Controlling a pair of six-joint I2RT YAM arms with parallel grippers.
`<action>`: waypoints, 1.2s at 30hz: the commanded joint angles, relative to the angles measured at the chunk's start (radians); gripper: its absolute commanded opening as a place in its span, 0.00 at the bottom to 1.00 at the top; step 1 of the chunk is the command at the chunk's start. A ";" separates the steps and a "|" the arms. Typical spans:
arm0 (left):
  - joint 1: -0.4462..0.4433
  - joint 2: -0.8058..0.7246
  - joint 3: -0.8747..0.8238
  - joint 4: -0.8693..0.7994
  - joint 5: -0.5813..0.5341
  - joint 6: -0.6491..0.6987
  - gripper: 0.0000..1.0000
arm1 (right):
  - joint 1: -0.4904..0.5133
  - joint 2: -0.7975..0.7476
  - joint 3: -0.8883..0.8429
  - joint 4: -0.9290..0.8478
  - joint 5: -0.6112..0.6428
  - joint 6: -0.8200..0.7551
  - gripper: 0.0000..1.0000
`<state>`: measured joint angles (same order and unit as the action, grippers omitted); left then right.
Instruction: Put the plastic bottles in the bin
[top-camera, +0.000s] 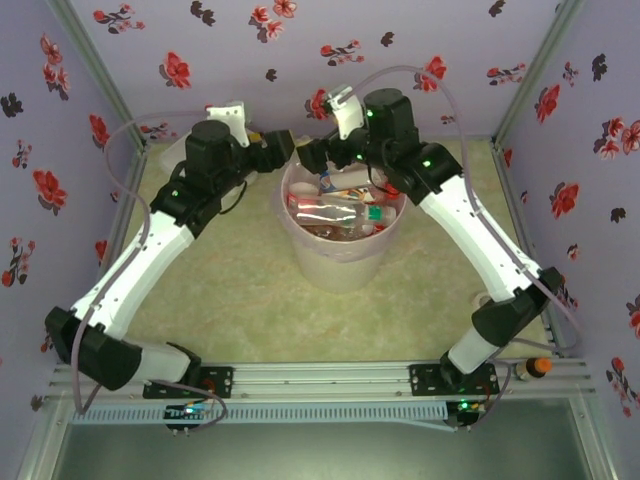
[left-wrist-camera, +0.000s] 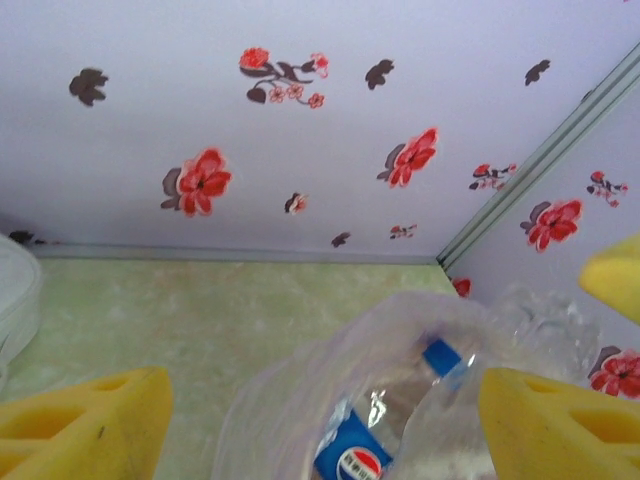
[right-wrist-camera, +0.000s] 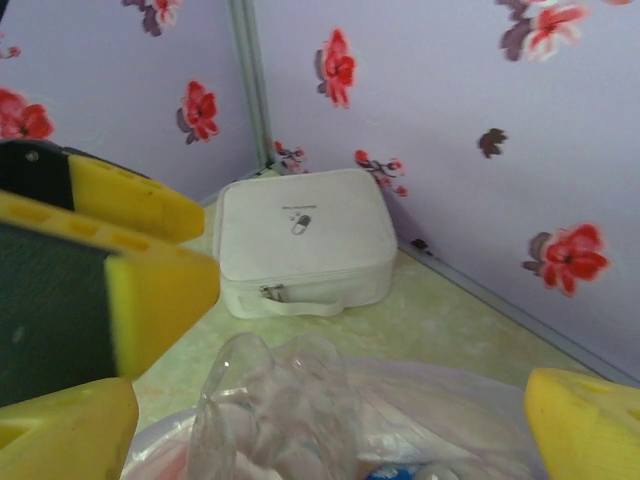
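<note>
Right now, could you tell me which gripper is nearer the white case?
Left. The left gripper is at the bin's far-left rim, toward the white case; the right gripper is beyond it, over the bin.

The bin (top-camera: 345, 265) blocks mid-table; bare tabletop (top-camera: 250, 300) lies open beside it.

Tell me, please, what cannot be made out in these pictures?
Top view: the number of bottles in the bin; both arms cover part of its mouth.
Left wrist view: the blue-capped bottle; its lower part is cut off by the bottom edge.
Right wrist view: the crumpled clear bottle; blurred, cut off below, cap unseen.
Right wrist view: the print on the white case; too small.
</note>
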<state>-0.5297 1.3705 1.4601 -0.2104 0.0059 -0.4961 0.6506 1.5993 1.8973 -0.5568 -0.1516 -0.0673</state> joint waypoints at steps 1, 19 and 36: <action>0.002 0.062 0.095 0.034 0.028 0.006 0.81 | -0.025 -0.086 0.002 -0.029 0.148 0.039 0.99; -0.095 0.175 -0.036 -0.213 -0.019 0.136 0.61 | -0.194 -0.161 -0.160 -0.109 0.266 0.233 0.91; -0.077 0.175 -0.061 -0.139 -0.035 0.082 0.63 | -0.229 -0.136 -0.175 -0.046 0.152 0.330 0.88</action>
<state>-0.6018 1.4879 1.4193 -0.1020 -0.0074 -0.4946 0.4435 1.4757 1.7039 -0.6483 0.0284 0.2264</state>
